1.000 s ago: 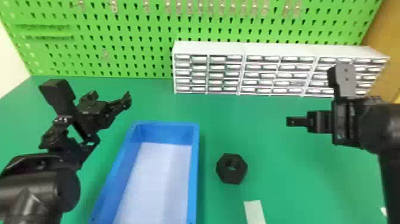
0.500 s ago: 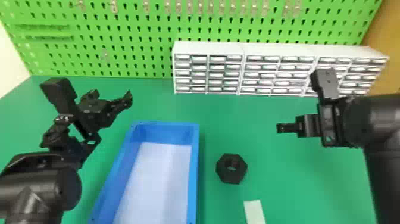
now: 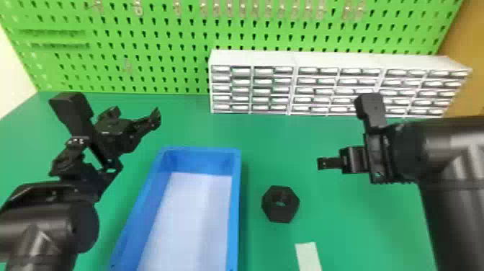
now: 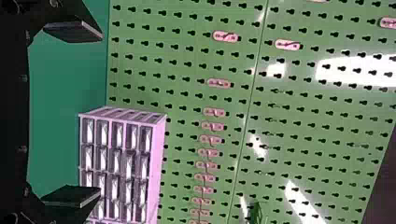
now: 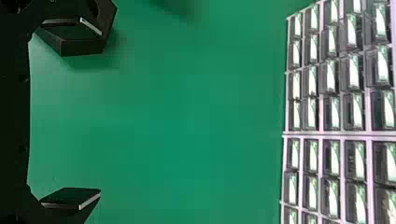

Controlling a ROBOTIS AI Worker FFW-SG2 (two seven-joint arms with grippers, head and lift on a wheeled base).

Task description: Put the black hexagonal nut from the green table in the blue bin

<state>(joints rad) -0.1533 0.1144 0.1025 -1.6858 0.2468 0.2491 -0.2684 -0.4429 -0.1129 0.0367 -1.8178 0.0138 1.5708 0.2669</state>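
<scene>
Clearly, the black hexagonal nut [image 3: 280,213] lies apart from the wide-spread right hand [image 3: 326,163], to its left.

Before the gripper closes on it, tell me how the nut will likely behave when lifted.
The nut looks rigid, so it should keep its shape when squeezed. Lying flat on the table, it seems unlikely to tip. Its straight, flat sides suggest it would slide rather than roll if nudged.

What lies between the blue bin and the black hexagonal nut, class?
A bare strip of the green table lies between the blue bin and the nut, in the head view.
</scene>
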